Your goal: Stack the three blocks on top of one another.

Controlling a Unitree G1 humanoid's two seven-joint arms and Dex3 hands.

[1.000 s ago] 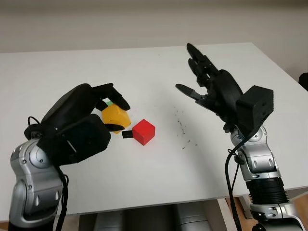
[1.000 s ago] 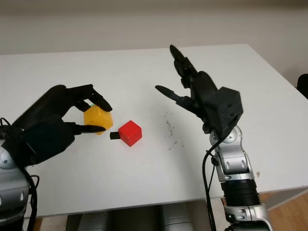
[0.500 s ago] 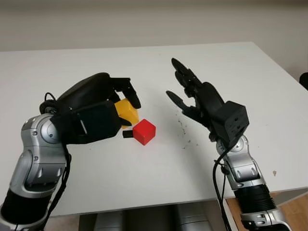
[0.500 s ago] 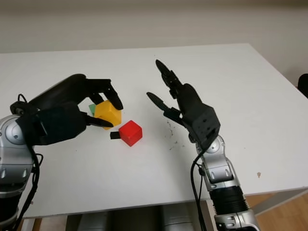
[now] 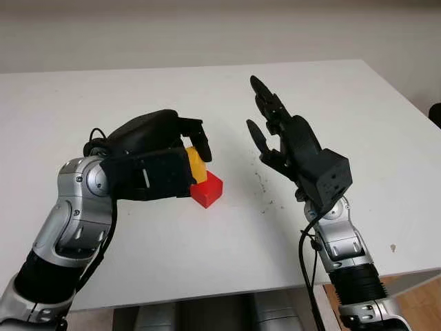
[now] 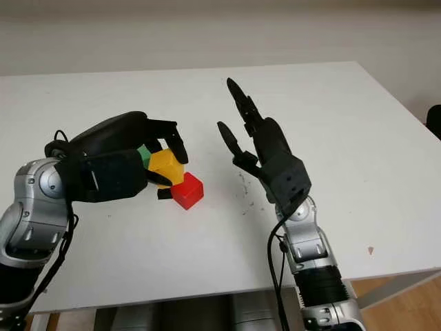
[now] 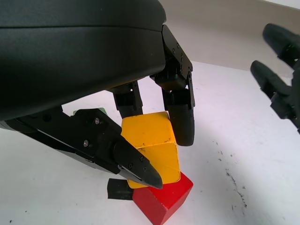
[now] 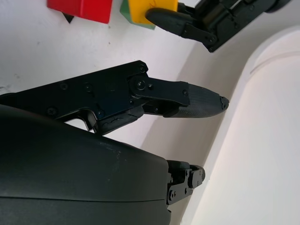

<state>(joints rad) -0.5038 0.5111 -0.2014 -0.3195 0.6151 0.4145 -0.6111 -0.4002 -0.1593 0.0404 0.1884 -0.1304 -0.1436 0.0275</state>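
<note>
Left robot hand (image 6: 148, 148) clamps yellow block (image 6: 167, 167), moved onto red block (image 6: 187, 190); right robot hand (image 6: 258, 148) open.

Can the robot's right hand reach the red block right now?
Probably yes. The right hand is open above the white table, beside the red block, with bare table between them. But the left hand holds the yellow block right over the red one, so it would crowd the grab.
</note>
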